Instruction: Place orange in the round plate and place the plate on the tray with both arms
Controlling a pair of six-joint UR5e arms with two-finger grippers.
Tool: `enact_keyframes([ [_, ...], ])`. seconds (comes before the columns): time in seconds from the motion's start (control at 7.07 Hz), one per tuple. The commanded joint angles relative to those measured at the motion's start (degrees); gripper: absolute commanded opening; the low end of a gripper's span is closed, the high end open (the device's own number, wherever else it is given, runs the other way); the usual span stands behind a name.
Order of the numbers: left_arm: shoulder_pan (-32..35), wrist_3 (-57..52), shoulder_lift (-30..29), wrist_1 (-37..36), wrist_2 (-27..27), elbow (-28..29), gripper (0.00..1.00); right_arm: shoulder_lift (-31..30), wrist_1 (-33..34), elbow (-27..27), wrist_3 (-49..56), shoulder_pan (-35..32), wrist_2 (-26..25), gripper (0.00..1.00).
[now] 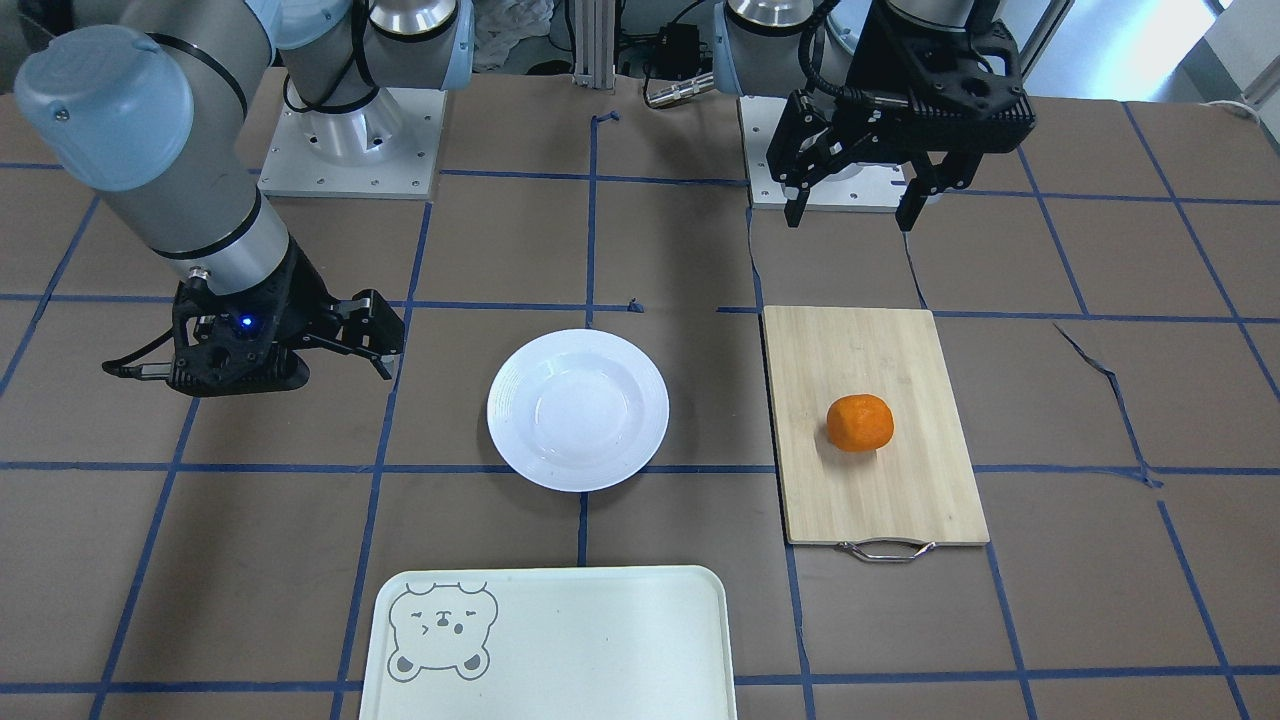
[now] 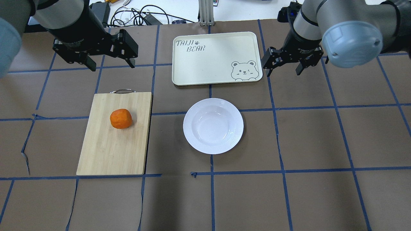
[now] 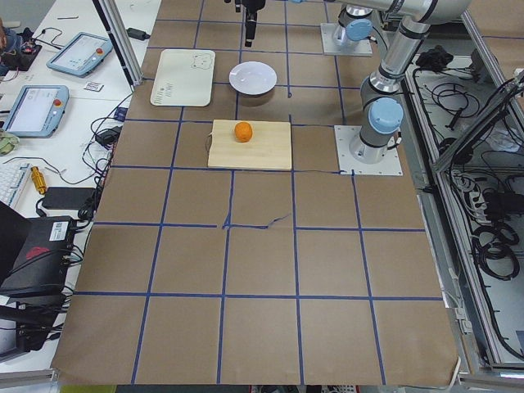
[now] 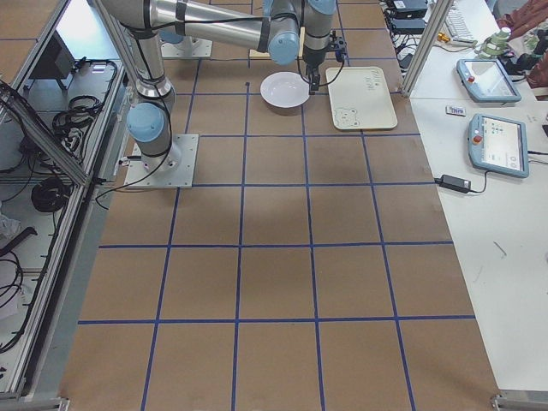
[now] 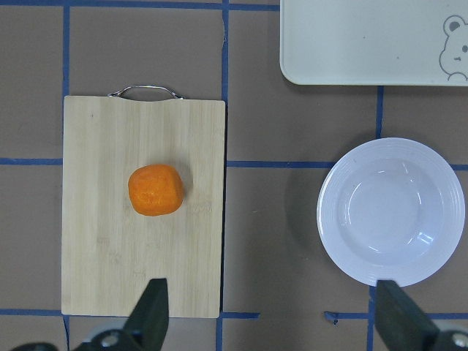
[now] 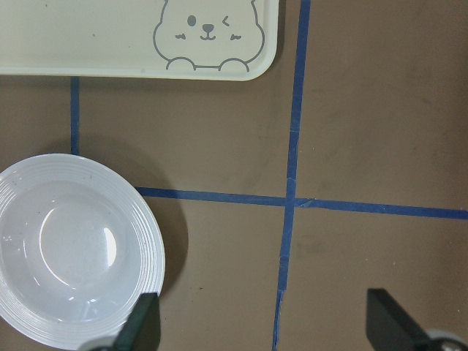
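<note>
The orange lies on a bamboo cutting board. Alone on the brown table stands the white round plate, with nothing in it. Beyond it lies the cream tray, bear drawn in one corner, also bare. My left gripper hangs open above the table near the board. To the right of the tray my right gripper hovers open. Neither holds anything.
The cutting board has a metal handle pointing toward the tray side. Blue tape lines grid the brown table cover. Both arm bases are bolted at the robot's edge. Cables and tablets lie beyond the table's far edge.
</note>
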State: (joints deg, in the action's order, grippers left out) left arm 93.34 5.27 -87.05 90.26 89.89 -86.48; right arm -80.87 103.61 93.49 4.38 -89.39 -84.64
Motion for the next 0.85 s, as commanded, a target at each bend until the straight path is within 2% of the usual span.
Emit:
enact_keyframes([
  [0.0,0.0,0.0,0.0,0.0,-0.1,-0.1,1.00,0.0,0.2,0.0,0.0,0.0,0.1,1.00],
  [0.71,0.1,0.0,0.1,0.0,-0.1,-0.1,1.00,0.0,0.2,1.2,-0.3,0.0,0.2,1.00],
])
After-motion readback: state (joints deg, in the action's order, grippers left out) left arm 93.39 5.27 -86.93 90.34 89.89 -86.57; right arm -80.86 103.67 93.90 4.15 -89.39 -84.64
